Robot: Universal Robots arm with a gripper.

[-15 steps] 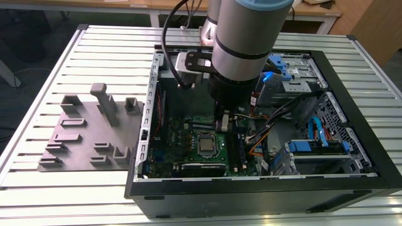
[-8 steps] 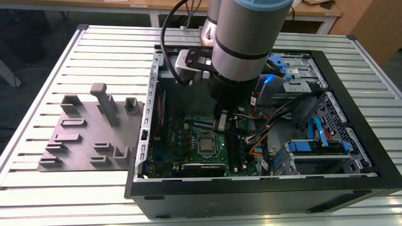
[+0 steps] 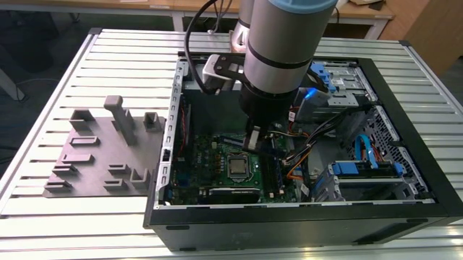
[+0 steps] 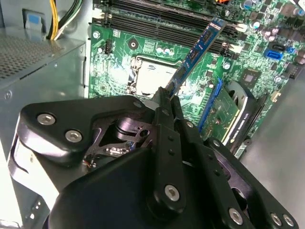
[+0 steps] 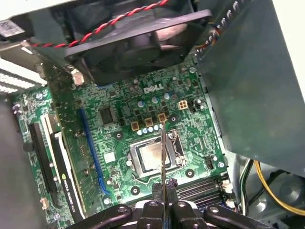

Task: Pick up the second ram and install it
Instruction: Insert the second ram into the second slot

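Ram: long, thin dark-blue memory stick [image 4: 195,52] is hanging tilted over the green motherboard [image 5: 119,95], by its silver processor socket [image 5: 152,157].
Pincer: black two-finger gripper [image 4: 165,100] is pinching the stick near its middle.
Setting: both are sitting inside the open black computer case [image 3: 289,222].

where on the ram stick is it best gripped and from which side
Likely near the middle, pinching the two flat faces, coming in from above at a long edge. The ram stick is thin and flat, so the faces offer the widest bearing. The hand clamps it that way now, leaving both ends free above the motherboard.
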